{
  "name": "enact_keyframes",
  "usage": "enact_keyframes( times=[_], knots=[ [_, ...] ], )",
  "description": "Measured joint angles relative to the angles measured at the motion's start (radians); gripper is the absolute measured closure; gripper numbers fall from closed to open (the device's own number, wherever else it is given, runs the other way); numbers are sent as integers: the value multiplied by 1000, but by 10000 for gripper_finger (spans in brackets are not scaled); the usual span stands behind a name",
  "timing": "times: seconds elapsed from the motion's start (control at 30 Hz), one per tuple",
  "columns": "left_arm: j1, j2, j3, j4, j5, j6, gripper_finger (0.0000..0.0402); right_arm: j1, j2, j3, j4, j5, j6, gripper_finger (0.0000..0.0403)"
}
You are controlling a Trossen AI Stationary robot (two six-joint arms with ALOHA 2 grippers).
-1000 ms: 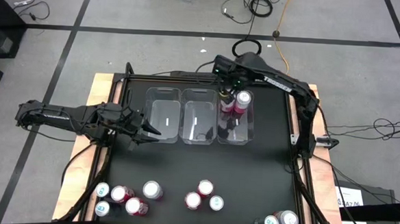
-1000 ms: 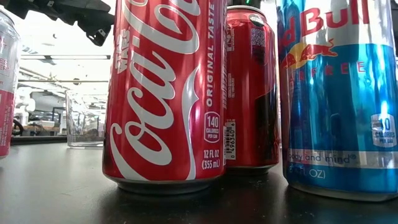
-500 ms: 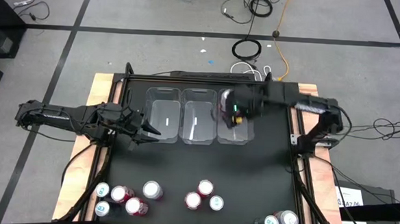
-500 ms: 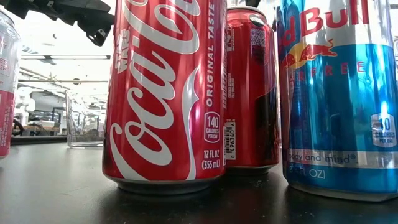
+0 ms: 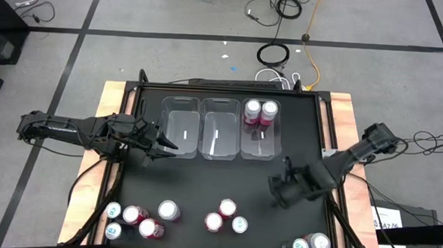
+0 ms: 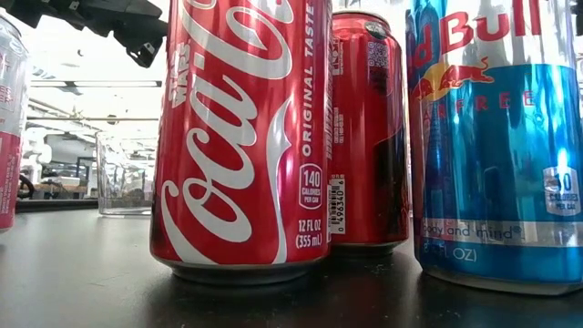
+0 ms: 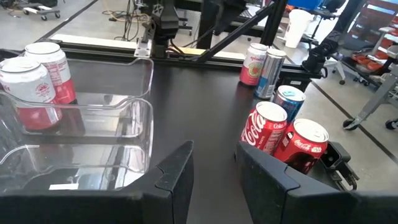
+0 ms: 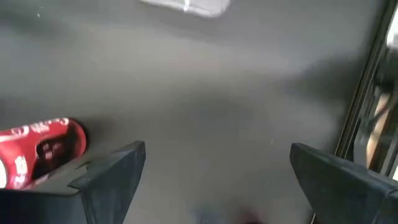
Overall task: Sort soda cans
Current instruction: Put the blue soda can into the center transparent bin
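The right gripper point(image 5: 277, 189) has swung from the right bin point(image 5: 260, 150) to mid-bench, jaws spread empty; two pink cans point(image 5: 260, 111) stand inside. Left gripper point(image 5: 167, 145) waits, jaws partly parted, empty.

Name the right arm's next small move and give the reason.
Probably carry the right tool, open and empty, on toward the cluster of loose cans at the table's near edge. Only two pink cans sit in the right bin.
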Motion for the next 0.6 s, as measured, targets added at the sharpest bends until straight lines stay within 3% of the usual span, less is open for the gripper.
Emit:
enact_keyframes(
  times=[0.1, 0.2, 0.43, 0.6],
  knots=[
    [0, 0, 0, 0, 0, 0, 271, 72, -1, 0, -1, 1, 118, 12],
    [0, 0, 0, 0, 0, 0, 271, 128, 0, 0, 5, 1, 132, 12],
    [0, 0, 0, 0, 0, 1, 271, 207, 1, 0, 34, 0, -52, 12],
    [0, 0, 0, 0, -1, 1, 271, 240, 1, 0, 64, -63, -184, 12]
  ],
)
